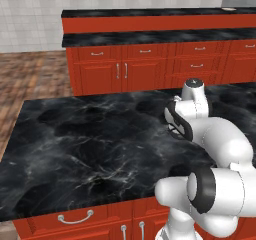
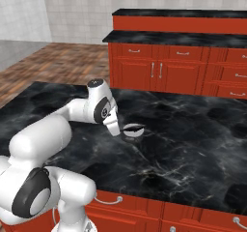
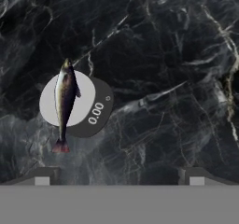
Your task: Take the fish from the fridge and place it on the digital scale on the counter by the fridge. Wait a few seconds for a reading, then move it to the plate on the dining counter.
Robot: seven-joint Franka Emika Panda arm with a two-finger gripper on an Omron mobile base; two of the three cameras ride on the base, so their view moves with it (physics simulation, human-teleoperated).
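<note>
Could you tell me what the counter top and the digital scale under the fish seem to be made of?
The counter looks like polished black marble: white veins and a soft sheen. The digital scale seems to have a dark matte body, probably plastic, with a smooth pale round weighing plate that could be metal or plastic; white digits sit on the dark part. The fish lies lengthwise across the plate, its tail overhanging.

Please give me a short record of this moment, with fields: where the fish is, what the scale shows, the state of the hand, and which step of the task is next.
fish: lies on the digital scale, along its pale round pan, tail past the rim; fish
scale display: 0.00
scale place: on the black marble counter
hand: open, above the counter, not touching the fish; hand
held: nothing
next step: probably wait for a reading, then carry the fish to the plate
</note>
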